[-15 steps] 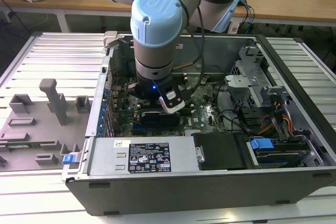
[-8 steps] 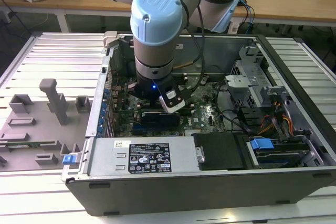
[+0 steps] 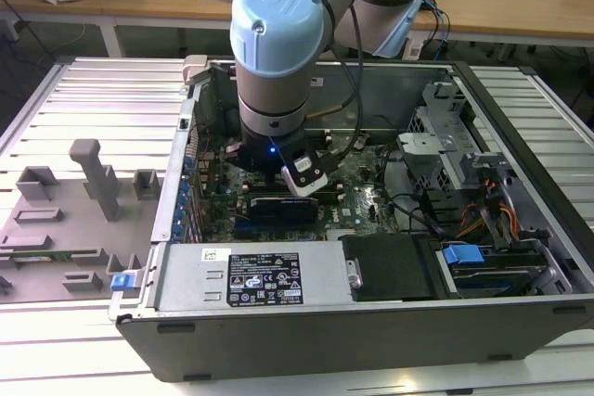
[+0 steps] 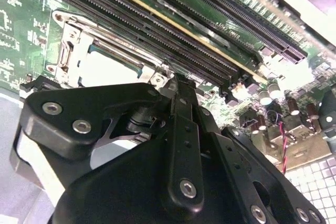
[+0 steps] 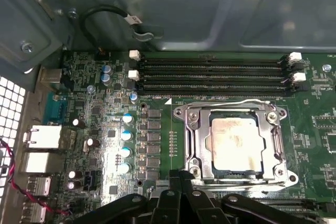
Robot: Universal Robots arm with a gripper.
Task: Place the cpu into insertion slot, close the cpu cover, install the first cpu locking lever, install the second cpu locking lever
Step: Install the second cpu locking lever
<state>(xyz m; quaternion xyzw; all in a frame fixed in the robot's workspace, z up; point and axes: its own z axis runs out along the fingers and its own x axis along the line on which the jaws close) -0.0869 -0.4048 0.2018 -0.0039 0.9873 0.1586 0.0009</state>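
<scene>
I had the arm down inside the open computer case (image 3: 520,312) on the bench (image 3: 93,90), with the tool (image 5: 181,179) at the edge of the insertion slot (image 5: 181,129) on the green board (image 5: 94,129). The cpu (image 5: 236,142) sat in the slot, and the cpu cover (image 5: 202,140) lay flat around it. The tool's fingers (image 4: 181,98) were drawn together, holding nothing.

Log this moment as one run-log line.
cpu: seated in insertion slot | cpu cover: closed | gripper: at slot edge, holding nothing visible
</scene>
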